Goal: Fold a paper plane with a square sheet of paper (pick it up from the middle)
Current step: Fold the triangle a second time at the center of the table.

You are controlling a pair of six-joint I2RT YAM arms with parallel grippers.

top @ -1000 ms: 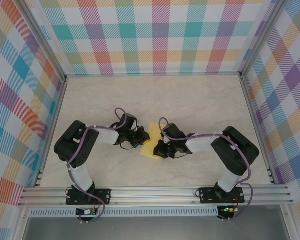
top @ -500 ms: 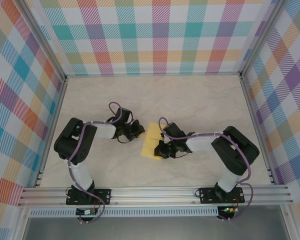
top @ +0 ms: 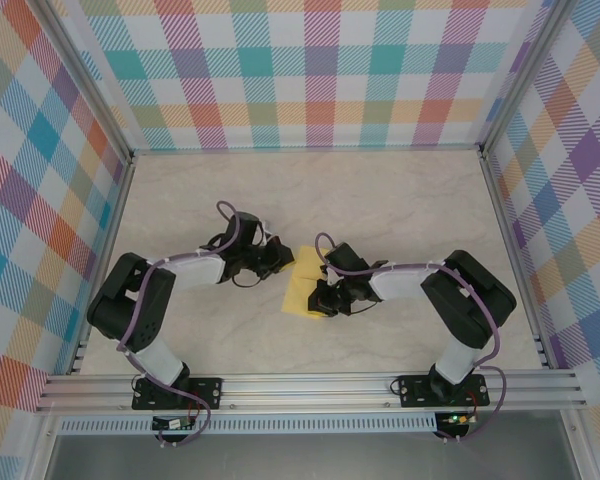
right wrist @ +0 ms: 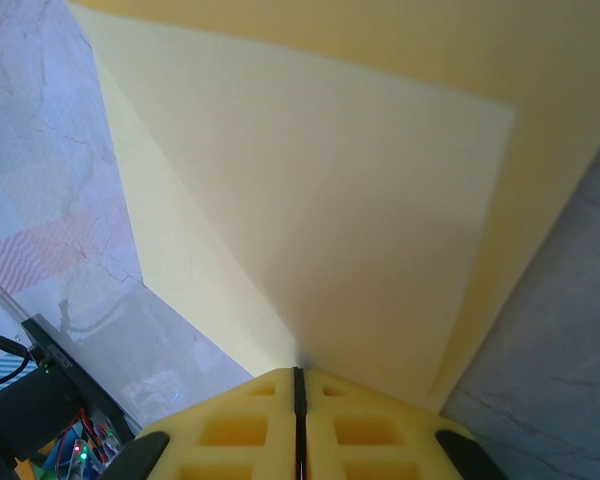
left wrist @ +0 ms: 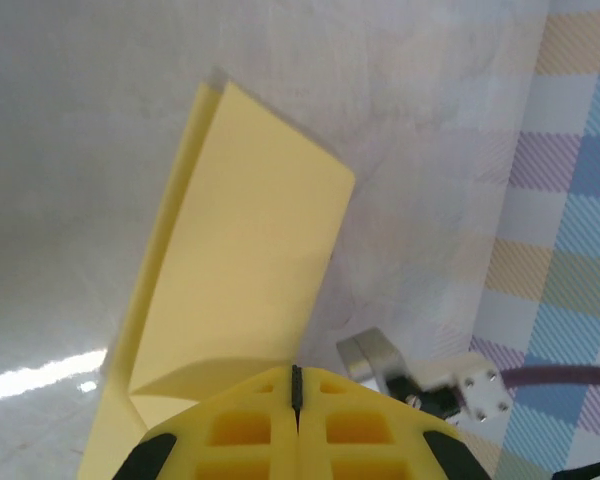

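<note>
the creased square sheet of paper (top: 302, 285) lies on the table (top: 400, 200). if the right gripper (top: 318, 297), pinched shut on its near right edge, releases early, the fold may spring open. the left gripper (top: 278, 262), closed, hovers raised near its far left edge; grip unclear.

Top cam: paper (top: 300, 286) rt edge hidden under right gripper (top: 319, 297); rt wrist cam crops its far edge.
</note>
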